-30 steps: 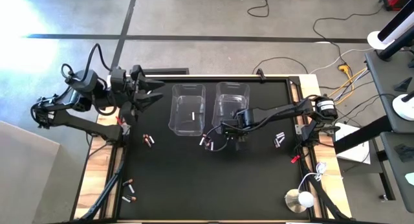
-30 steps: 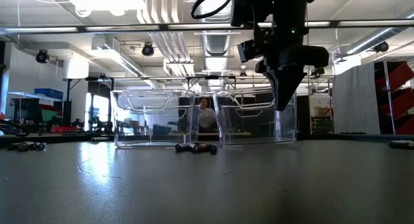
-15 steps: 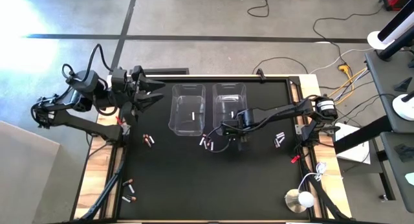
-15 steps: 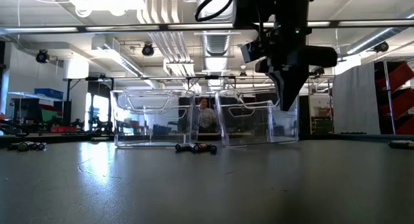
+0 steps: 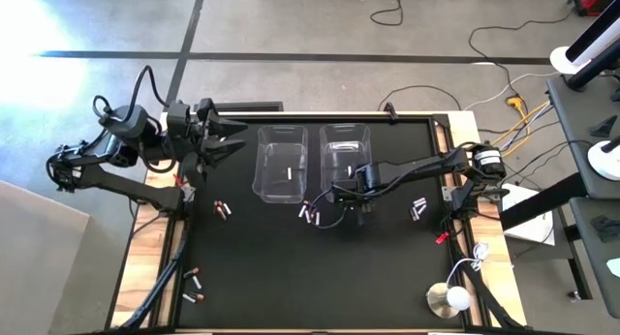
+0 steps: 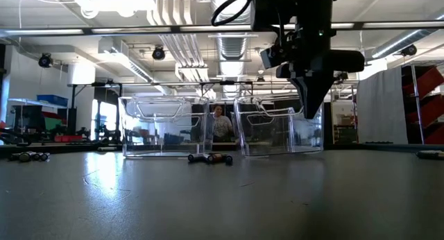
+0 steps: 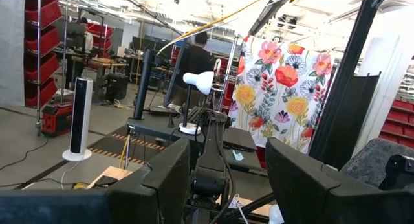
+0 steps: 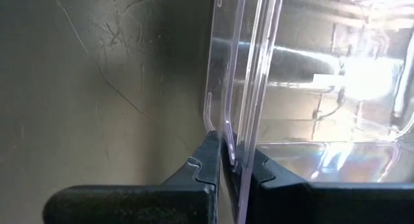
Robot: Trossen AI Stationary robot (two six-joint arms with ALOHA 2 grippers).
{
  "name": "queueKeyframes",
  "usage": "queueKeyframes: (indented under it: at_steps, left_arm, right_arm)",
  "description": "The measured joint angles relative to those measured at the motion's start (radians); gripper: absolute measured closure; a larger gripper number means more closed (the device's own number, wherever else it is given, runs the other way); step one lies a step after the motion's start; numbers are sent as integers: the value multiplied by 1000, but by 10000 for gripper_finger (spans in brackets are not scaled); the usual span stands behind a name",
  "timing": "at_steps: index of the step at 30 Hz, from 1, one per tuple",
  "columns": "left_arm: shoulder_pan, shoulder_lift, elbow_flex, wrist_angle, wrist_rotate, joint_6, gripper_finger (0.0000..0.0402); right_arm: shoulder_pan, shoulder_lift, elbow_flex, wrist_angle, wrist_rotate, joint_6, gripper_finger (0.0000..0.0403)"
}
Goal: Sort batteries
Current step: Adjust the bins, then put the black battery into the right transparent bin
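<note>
High view | right gripper [image 5: 360, 201] pinching right bin [image 5: 345, 139] wall, bin shifted slightly right since earlier | left gripper [image 5: 225, 141] spread, parked table's left edge

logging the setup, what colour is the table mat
Black mat, seen best in the high view.

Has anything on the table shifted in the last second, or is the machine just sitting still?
The right end effector, clamped on the wall of the right clear bin, has dragged that bin a little away from the left bin; in the low view it slid sideways. The left bin, the batteries beside the bins and the left end effector, raised at the table's edge, stayed put.
</note>
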Motion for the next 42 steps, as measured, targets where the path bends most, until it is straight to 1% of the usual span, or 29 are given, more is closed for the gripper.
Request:
queueKeyframes:
  at_steps: [16, 19, 22, 28, 32, 37, 42]
  left_arm:
    - [-6, 0, 0, 0, 2, 34, 221]
    - [-6, 0, 0, 0, 21, 35, 221]
    - [-7, 0, 0, 0, 27, 35, 221]
    - [-6, 0, 0, -18, 27, 35, 221]
    - [-7, -1, 0, -26, 27, 34, 221]
    - [-6, -3, 0, -35, 27, 40, 221]
    - [-7, -2, 0, -43, 27, 59, 221]
  right_arm:
    - [0, -1, 0, 1, 0, 7, 390]
    - [0, -3, 0, -1, 0, 6, 388]
    - [0, -7, 0, -4, 5, 8, 367]
    - [0, -7, 15, -16, 7, 24, 289]
    - [0, -7, 57, -52, 11, 16, 250]
    - [8, -25, 148, -127, 31, 15, 223]
    - [52, -90, 229, -108, 38, 22, 216]
